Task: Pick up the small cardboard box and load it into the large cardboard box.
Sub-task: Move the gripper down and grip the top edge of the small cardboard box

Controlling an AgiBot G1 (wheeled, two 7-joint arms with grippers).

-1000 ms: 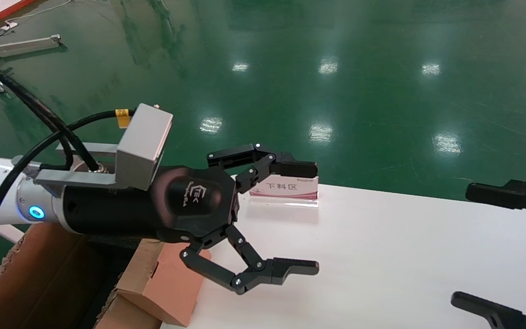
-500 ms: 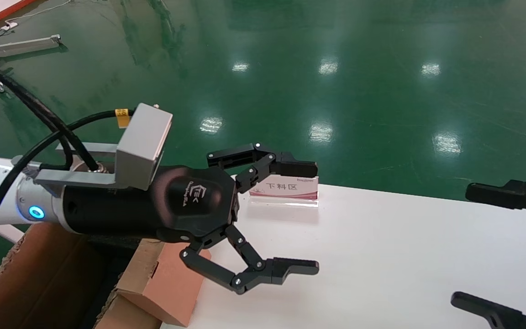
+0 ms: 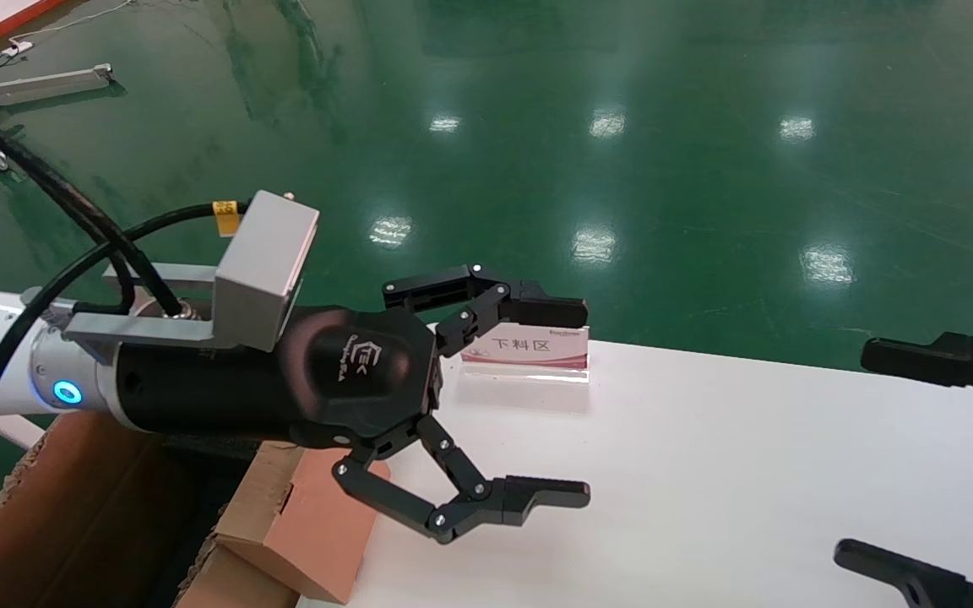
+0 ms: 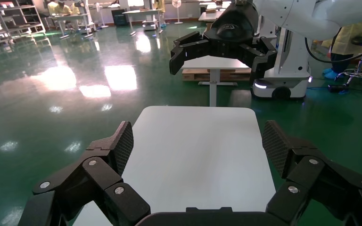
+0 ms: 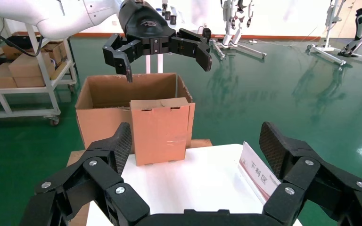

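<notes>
The small cardboard box [image 3: 305, 523] is orange-brown and stands on edge at the left end of the white table [image 3: 706, 473], against the large cardboard box [image 3: 73, 507]. In the right wrist view the small box [image 5: 159, 129] shows tape on its face, with the large box [image 5: 103, 101] open behind it. My left gripper [image 3: 581, 401] hangs above the table just right of the small box, open and empty; it also shows in its own view [image 4: 198, 141] and in the right wrist view [image 5: 167, 66]. My right gripper [image 3: 858, 452] is open and empty at the table's right end.
A small sign with dark characters [image 3: 529, 346] stands at the table's far edge; it also shows in the right wrist view [image 5: 259, 172]. Green floor surrounds the table. A metal cart with cartons [image 5: 23, 70] stands beyond the large box.
</notes>
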